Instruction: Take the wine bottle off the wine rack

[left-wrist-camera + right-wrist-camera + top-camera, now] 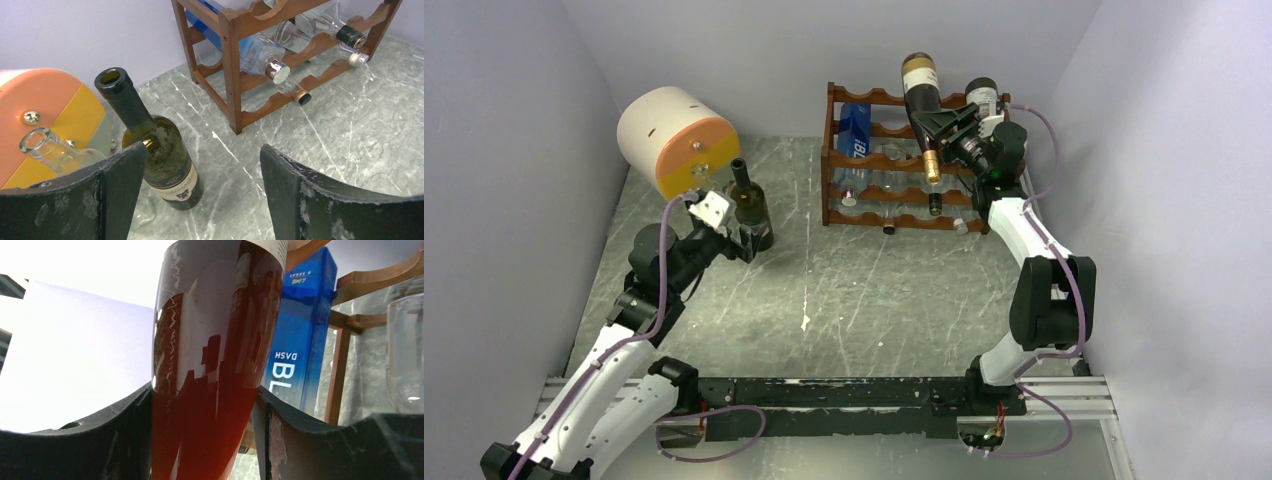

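Right claw [942,125] is clamped hard on the wine bottle [921,95] around the shoulder, glass filling the gap between both fingers [125,440]. The bottle is tilted: base up beyond the claw, neck hanging below it across the wine rack [828,150]. I can't tell if the base has cleared the top rail.

Risks as I see them:
- heavy end sits above the grip, so it could pivot or slip in the jaws
- neck may clip the rails underneath on pull-back
- capped bottle [981,95] is just beside the wrist, easy to knock

Left claw [200,155] is wide open and empty, green bottle [160,155] just ahead.
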You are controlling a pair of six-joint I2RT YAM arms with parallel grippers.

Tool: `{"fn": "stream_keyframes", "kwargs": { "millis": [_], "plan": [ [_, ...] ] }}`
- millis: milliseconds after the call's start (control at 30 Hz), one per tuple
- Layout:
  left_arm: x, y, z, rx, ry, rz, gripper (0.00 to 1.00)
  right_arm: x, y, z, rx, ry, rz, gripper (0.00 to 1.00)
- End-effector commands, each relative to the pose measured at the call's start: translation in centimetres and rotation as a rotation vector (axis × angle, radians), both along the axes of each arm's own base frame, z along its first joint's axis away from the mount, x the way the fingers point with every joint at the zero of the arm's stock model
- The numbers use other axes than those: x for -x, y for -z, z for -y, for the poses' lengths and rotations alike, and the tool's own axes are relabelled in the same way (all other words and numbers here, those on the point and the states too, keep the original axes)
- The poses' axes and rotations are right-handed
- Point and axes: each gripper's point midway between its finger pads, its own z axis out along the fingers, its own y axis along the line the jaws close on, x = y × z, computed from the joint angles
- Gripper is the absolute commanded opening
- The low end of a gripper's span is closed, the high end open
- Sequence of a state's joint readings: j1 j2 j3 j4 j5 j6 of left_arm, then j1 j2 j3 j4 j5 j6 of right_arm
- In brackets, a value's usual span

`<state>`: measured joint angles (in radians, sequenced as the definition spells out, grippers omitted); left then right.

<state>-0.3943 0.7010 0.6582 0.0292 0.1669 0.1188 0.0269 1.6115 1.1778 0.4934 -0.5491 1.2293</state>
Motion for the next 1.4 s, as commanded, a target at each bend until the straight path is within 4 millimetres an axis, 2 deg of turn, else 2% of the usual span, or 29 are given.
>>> {"fn": "stream_keyframes", "kwargs": {
  "millis": [0, 167, 367, 467, 600, 833, 900, 933, 1100, 1167, 1367],
  "plan": [
    [0.2, -1.3, 0.6, 0.023, 0.037, 0.02, 0.87, 8.5, -17.2, -1.0, -0.021, -0.065, 0.577, 0.0],
    [0.3, -1.4, 1.0, 0.033, 0.058, 0.011, 0.86, 10.3, -17.1, -2.0, -0.044, -0.112, 0.548, 0.0],
    [1.2, -2.1, 2.8, 0.06, 0.171, 0.027, 0.85, 12.4, -15.5, -3.6, -0.051, -0.202, 0.48, 0.0],
    [2.6, -3.0, 4.7, 0.08, 0.309, 0.06, 0.84, 13.7, -14.7, -4.4, -0.048, -0.251, 0.449, 0.0],
    [3.8, -4.7, 6.5, 0.068, 0.408, 0.119, 0.83, 16.1, -14.3, -4.9, -0.035, -0.309, 0.424, 0.0],
    [6.6, -5.6, 11.6, -0.125, 0.516, 0.206, 0.85, 19.7, -11.6, -5.7, 0.006, -0.413, 0.341, 0.0],
    [7.0, -5.9, 12.7, -0.166, 0.537, 0.241, 0.85, 21.0, -11.6, -5.7, 0.016, -0.429, 0.343, 0.0],
    [7.2, -6.2, 13.3, -0.181, 0.55, 0.26, 0.86, 21.3, -10.6, -5.7, 0.017, -0.439, 0.315, 0.0],
    [7.8, -7.9, 16.2, -0.245, 0.604, 0.344, 0.86, 23.8, -9.1, -6.0, 0.038, -0.509, 0.28, 0.0],
    [7.9, -8.3, 17.3, -0.282, 0.618, 0.374, 0.86, 24.4, -7.9, -6.0, 0.056, -0.535, 0.238, 0.0],
    [9.1, -8.1, 20.0, -0.351, 0.689, 0.415, 0.88, 26.2, -4.1, -6.2, 0.126, -0.625, 0.142, 0.0]
  ]
}}
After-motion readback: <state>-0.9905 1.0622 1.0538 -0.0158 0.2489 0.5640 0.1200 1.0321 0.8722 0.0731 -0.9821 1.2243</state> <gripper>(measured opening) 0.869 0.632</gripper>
